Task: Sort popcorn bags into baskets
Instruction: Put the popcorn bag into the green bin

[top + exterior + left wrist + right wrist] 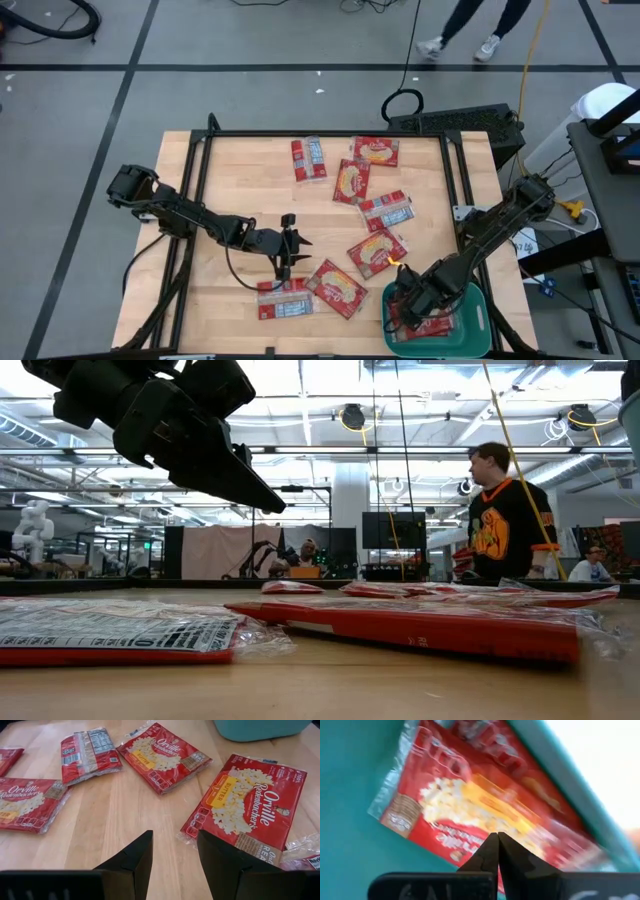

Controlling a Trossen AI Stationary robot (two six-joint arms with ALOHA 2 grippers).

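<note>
Our left gripper (174,857), half-open and empty, hovers beside a popcorn bag (247,805): light, flat, crinkly-slick; we'd pinch its near edge.

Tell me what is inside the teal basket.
The basket holds at least one red popcorn bag, picture side up. The right arm covers the rest, so I can't count more.

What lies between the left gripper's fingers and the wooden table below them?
Nothing. In the left wrist view the left gripper hangs open over bare wooden table, with a red popcorn bag just beside it.
</note>
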